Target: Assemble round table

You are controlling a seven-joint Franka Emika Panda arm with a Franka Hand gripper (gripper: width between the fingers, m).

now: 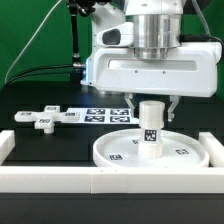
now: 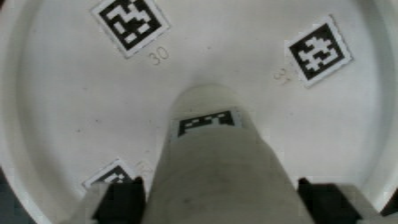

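Evidently closed, the gripper (image 1: 150, 106) holds the upright leg (image 1: 150, 125) on the disc (image 1: 108, 152); opening unevenly could tip it.

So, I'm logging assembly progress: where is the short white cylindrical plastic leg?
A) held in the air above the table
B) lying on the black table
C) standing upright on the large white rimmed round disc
C: the short white cylindrical plastic leg stands upright in the middle of the large white rimmed round disc.
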